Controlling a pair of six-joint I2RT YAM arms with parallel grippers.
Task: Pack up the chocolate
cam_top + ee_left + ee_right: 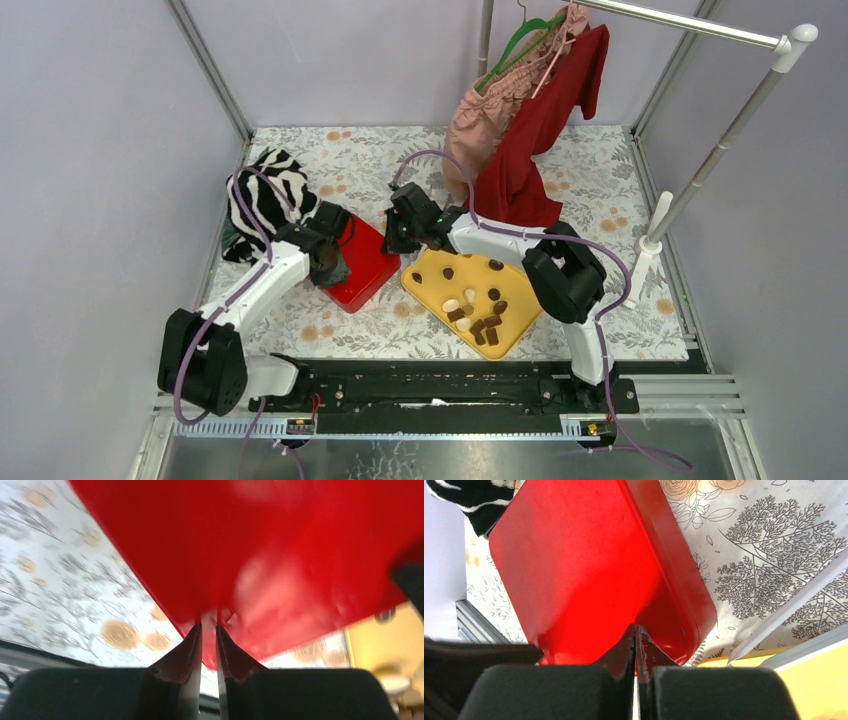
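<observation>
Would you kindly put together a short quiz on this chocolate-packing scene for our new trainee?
1. True or false: all the chocolate in view lies on the yellow tray.
2. At which thing do the left gripper and the right gripper both have their tips? A. the yellow tray B. the red box C. the chocolate
3. Name what hangs from the rail at the back.
Key: 1 true; 2 B; 3 a pink garment and a red garment.
</observation>
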